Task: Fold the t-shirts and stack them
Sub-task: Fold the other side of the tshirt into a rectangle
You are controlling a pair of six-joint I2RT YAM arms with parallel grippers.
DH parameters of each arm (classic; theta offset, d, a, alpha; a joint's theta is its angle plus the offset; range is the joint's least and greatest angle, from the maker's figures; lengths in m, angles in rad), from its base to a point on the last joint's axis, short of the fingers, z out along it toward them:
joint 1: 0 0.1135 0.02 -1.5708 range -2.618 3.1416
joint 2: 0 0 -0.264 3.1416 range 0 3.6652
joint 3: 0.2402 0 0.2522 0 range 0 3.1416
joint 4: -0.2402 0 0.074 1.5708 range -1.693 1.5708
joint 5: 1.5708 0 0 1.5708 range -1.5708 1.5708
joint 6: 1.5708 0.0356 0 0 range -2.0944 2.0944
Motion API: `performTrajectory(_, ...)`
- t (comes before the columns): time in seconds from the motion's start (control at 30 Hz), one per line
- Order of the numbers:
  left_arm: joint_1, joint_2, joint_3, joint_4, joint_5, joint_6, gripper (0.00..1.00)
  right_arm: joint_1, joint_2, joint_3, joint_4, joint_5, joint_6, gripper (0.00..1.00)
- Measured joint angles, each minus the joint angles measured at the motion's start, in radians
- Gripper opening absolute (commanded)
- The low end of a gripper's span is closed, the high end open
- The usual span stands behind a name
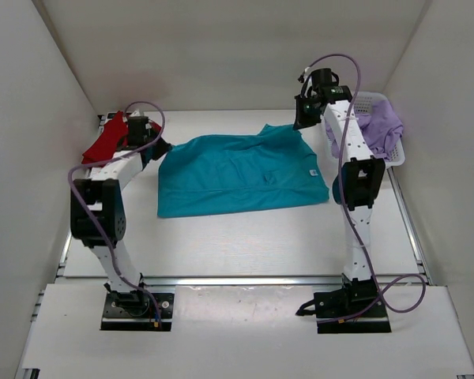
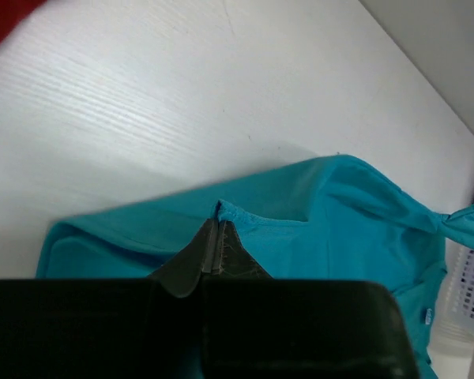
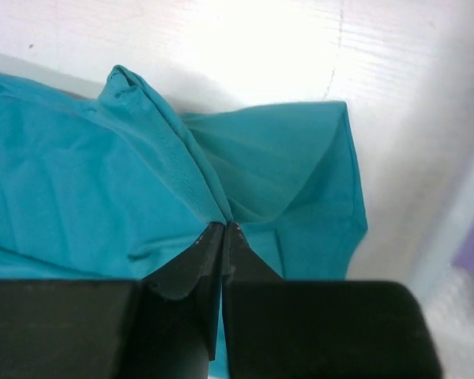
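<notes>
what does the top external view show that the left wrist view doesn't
Only top external: the lavender shirt in the white basket, the right gripper at the far right corner of the teal shirt, and that shirt's whole outline. Only left wrist: the left gripper pinched shut on a teal edge, close up. Both: the teal shirt, a bit of the red shirt, the basket's mesh.

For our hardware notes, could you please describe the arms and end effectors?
The left arm and right arm have white links, black joints and base plates, and a lilac cable each. The left end effector and right end effector are black with wedge-shaped fingers.
</notes>
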Motion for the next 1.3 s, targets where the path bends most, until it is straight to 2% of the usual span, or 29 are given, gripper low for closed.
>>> performTrajectory(0.13, 0.033, -0.144, -0.168, 0.069, 0.040, -0.021, 0.00, 0.031, -0.151, -0.150, -0.004, 0.087, 0.006, 0.00)
performTrajectory(0.27, 0.098, -0.214, -0.290, 0.082, 0.058, -0.033, 0.00, 0.056, -0.369, -0.529, 0.089, 0.139, 0.019, 0.00)
performTrajectory(0.4, 0.113, -0.226, -0.319, 0.083, 0.063, -0.035, 0.00, 0.040, -0.557, -0.824, 0.178, 0.133, 0.030, 0.00)
performTrajectory(0.63, 0.093, -0.239, -0.330, 0.095, 0.089, -0.025, 0.00, -0.017, -0.772, -1.148, 0.358, 0.113, 0.067, 0.00)
performTrajectory(0.8, 0.097, -0.283, -0.392, 0.119, 0.089, -0.014, 0.00, -0.034, -0.852, -1.299, 0.457, 0.118, 0.106, 0.00)
performTrajectory(0.9, 0.100, -0.300, -0.427, 0.127, 0.098, -0.018, 0.00, -0.060, -0.834, -1.294, 0.506, 0.101, 0.121, 0.00)
performTrajectory(1.0, 0.102, -0.285, -0.406, 0.124, 0.107, -0.023, 0.00, -0.069, -0.744, -1.182, 0.516, 0.098, 0.121, 0.00)
performTrajectory(1.3, 0.092, -0.111, -0.043, 0.064, 0.099, -0.005, 0.00, -0.069, -0.403, -0.620, 0.492, 0.097, 0.077, 0.00)
